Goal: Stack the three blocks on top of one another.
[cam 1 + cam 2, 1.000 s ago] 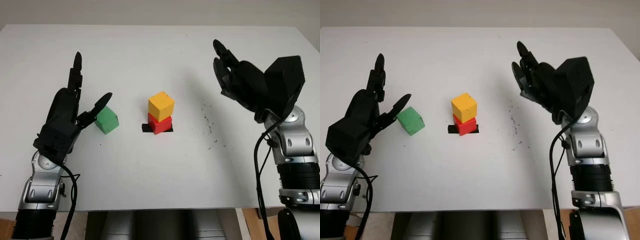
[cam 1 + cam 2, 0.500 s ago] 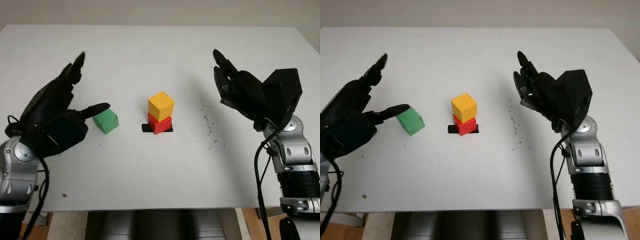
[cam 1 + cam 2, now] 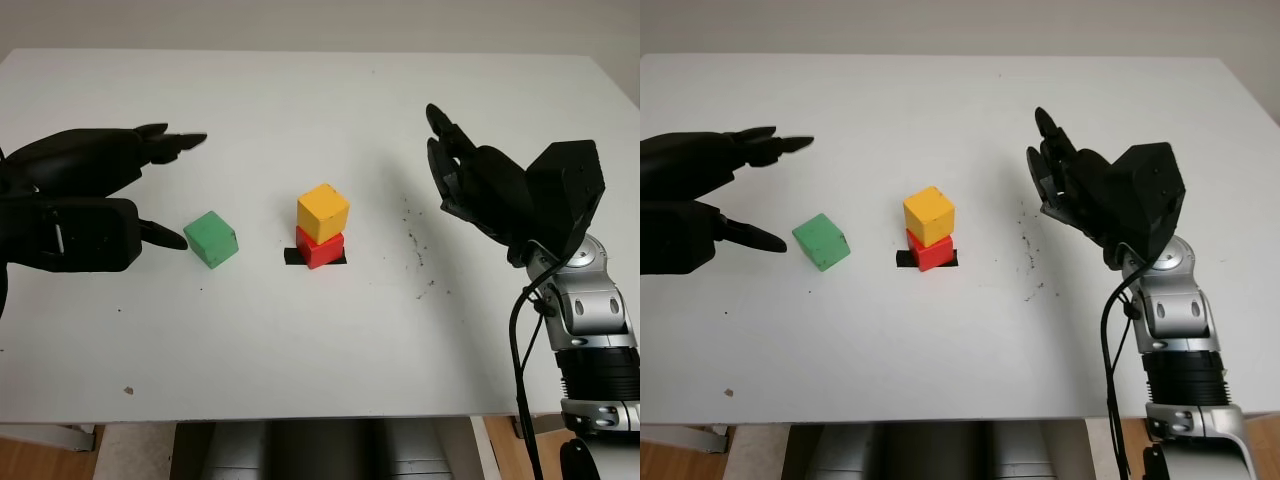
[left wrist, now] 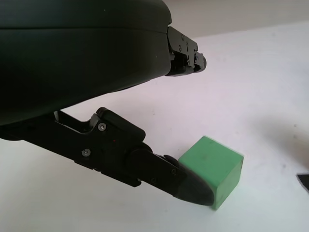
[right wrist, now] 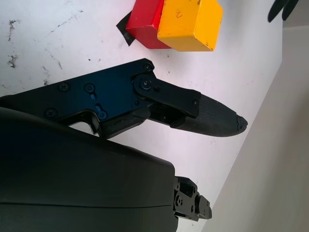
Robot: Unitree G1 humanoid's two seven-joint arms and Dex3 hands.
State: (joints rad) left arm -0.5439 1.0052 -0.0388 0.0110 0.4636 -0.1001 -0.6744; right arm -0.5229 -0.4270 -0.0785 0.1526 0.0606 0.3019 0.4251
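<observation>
White matte worktop (image 3: 300, 380), flat, w/ dark scuff specks right of centre. Yellow cube (image 3: 322, 212) sits on red cube (image 3: 320, 248), slightly twisted, atop a black tape patch (image 3: 292, 256). Green cube (image 3: 211, 239) lies alone on the worktop left of the stack, smooth faces, sharp edges. Left robot hand (image 3: 90, 200) is just left of the green cube, open, holding nothing; one black fingertip (image 4: 193, 190) is at the cube's side, contact unclear. Right robot hand (image 3: 480, 185) is raised right of the stack, open, holding nothing.
</observation>
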